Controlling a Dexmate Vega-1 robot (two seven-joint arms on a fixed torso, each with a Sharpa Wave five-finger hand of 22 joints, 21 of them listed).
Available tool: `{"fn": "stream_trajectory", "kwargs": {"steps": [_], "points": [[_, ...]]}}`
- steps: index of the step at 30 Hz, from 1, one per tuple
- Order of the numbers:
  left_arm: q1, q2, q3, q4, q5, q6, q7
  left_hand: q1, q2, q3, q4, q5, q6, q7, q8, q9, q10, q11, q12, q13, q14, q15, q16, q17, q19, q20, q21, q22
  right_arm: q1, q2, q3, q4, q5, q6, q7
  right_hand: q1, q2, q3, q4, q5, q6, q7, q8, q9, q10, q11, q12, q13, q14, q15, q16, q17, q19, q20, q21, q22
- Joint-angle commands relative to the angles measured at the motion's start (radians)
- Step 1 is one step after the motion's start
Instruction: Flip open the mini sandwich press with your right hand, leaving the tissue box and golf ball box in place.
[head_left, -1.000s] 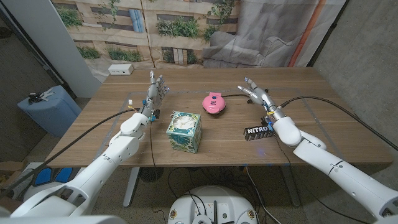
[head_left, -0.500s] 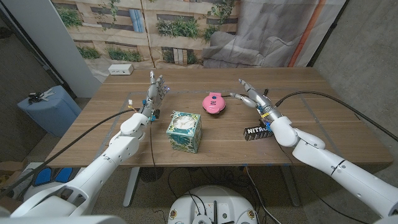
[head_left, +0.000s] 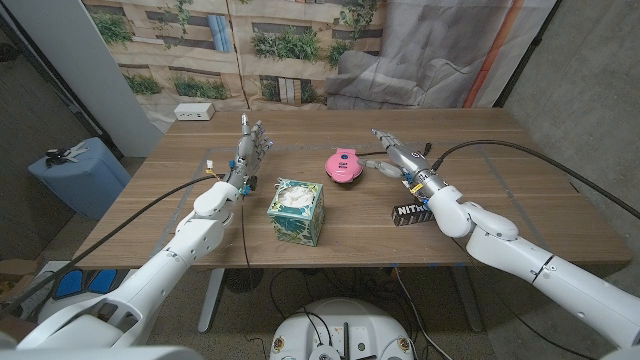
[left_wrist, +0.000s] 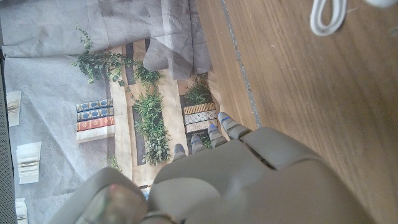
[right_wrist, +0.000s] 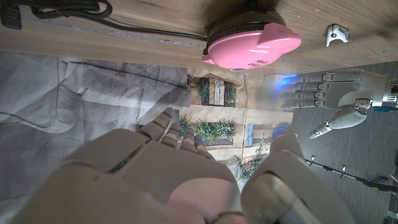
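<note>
On the wooden table (head_left: 520, 160), left to right:

left hand (head_left: 250, 148): held level over the table's left part, fingers apart and pointing to the back of the table, holding nothing. Well clear of the press.

tissue box (head_left: 296, 211): teal patterned cube near the front edge, between the two arms. Must stay put.

mini sandwich press (head_left: 344, 164): pink, round, lid down, about mid-table, behind and to the right of the tissue box. Black cord (right_wrist: 124, 28) runs off its back in the right wrist view.

right hand (head_left: 395, 156): just right of the press, fingers extended toward it and spread, nothing held. Contact with the press: cannot tell from the head view; the right wrist view shows a gap.

golf ball box (head_left: 413, 211): black, white lettering, lying near the right forearm, in front of the hand. Must stay put too.

handling (judgement): press looks like a small, light, rigid plastic shell with a smooth, likely slippery lid. Light body may slide or tip instead of hinging open.

where to take hold (judgement): front lip tab of the lid (right_wrist: 287, 38), opposite the cord side; hook fingertips under it and lift up and back.

risk (judgement): forearm sweep could nudge the golf ball box.
</note>
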Motion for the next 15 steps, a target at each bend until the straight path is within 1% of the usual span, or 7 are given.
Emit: {"fn": "stream_trajectory", "kwargs": {"steps": [1, 5, 8, 9, 10, 12, 15], "points": [[0.000, 0.000, 0.000, 0.000, 0.000, -0.001, 0.000, 0.000, 0.052, -0.008, 0.001, 0.005, -0.034, -0.008, 0.005, 0.004, -0.004, 0.002, 0.006, 0.002, -0.007, -0.037, 0.007, 0.003, 0.003, -0.003, 0.006, 0.003, 0.018, -0.006, -0.046, -0.043, -0.135, -0.055, 0.035, 0.013, -0.007, 0.004, -0.007, 0.000, -0.007, 0.003, 0.008, 0.003, -0.007, 0.000, 0.002, 0.002, -0.008, 0.005, 0.004, -0.003, -0.002, 0.001, 0.002, 0.004], [0.000, 0.000, 0.000, 0.000, 0.000, -0.001, 0.000, 0.000, 0.052, -0.008, 0.001, 0.005, -0.034, -0.008, 0.005, 0.004, -0.004, 0.002, 0.006, 0.002, -0.007, -0.037, 0.007, 0.003, 0.003, -0.003, 0.006, 0.003, 0.022, -0.005, -0.059, -0.057, -0.168, -0.068, 0.056, 0.024, -0.010, 0.007, -0.008, 0.002, -0.001, 0.001, 0.013, 0.003, -0.008, 0.002, 0.004, 0.002, -0.008, 0.007, 0.006, -0.006, -0.001, 0.004, 0.003, 0.004], [0.000, 0.000, 0.000, 0.000, 0.000, -0.001, 0.000, 0.000, 0.052, -0.008, 0.001, 0.005, -0.034, -0.008, 0.005, 0.004, -0.005, 0.002, 0.006, 0.002, -0.007, -0.037, 0.007, 0.003, 0.003, -0.004, 0.006, 0.003, 0.024, -0.001, -0.066, -0.066, -0.186, -0.081, 0.074, 0.035, -0.014, 0.010, -0.009, 0.004, 0.001, 0.000, 0.015, 0.003, -0.009, 0.003, 0.006, 0.002, -0.015, 0.013, 0.005, -0.009, -0.006, 0.011, 0.002, 0.004], [0.000, 0.000, 0.000, 0.000, 0.000, -0.001, 0.000, 0.000, 0.052, -0.008, 0.001, 0.005, -0.034, -0.008, 0.005, 0.004, -0.004, 0.002, 0.007, 0.002, -0.007, -0.037, 0.007, 0.003, 0.004, -0.003, 0.006, 0.003, 0.026, -0.001, -0.067, -0.064, -0.186, -0.071, 0.071, 0.037, -0.016, 0.011, -0.010, 0.004, 0.001, 0.000, 0.016, 0.003, -0.008, 0.000, 0.006, 0.002, -0.018, 0.015, 0.005, -0.010, -0.008, 0.013, 0.001, 0.004], [0.000, 0.000, 0.000, 0.000, 0.000, -0.001, 0.000, 0.000, 0.052, -0.008, 0.001, 0.005, -0.034, -0.008, 0.005, 0.004, -0.004, 0.003, 0.007, 0.002, -0.007, -0.037, 0.007, 0.003, 0.004, -0.004, 0.006, 0.003, 0.024, 0.003, -0.068, -0.067, -0.193, -0.082, 0.074, 0.043, -0.019, 0.012, -0.010, 0.005, 0.003, -0.001, 0.017, 0.003, -0.007, -0.008, 0.008, 0.002, -0.019, 0.013, 0.005, -0.012, -0.009, 0.016, 0.001, 0.004], [0.000, 0.000, 0.000, 0.000, 0.000, -0.001, 0.000, 0.000, 0.052, -0.008, 0.001, 0.005, -0.035, -0.008, 0.005, 0.004, -0.002, 0.002, 0.007, 0.002, -0.007, -0.037, 0.007, 0.003, 0.004, -0.004, 0.006, 0.003, 0.030, 0.003, -0.077, -0.067, -0.213, -0.078, 0.077, 0.050, -0.022, 0.014, -0.010, 0.006, 0.010, 0.000, 0.020, 0.003, -0.004, -0.012, 0.010, 0.002, -0.020, 0.013, 0.006, -0.014, -0.015, 0.023, 0.000, 0.004], [0.000, 0.000, 0.000, 0.000, 0.000, -0.001, 0.000, 0.000, 0.052, -0.008, 0.001, 0.005, -0.035, -0.008, 0.005, 0.004, -0.002, 0.003, 0.007, 0.002, -0.008, -0.037, 0.007, 0.003, 0.004, -0.003, 0.006, 0.003, 0.039, 0.002, -0.091, -0.069, -0.252, -0.079, 0.086, 0.058, -0.027, 0.016, -0.010, 0.006, 0.022, 0.004, 0.025, 0.003, 0.001, -0.015, 0.012, 0.001, -0.022, 0.009, 0.007, -0.017, -0.023, 0.024, -0.002, 0.004]]}}
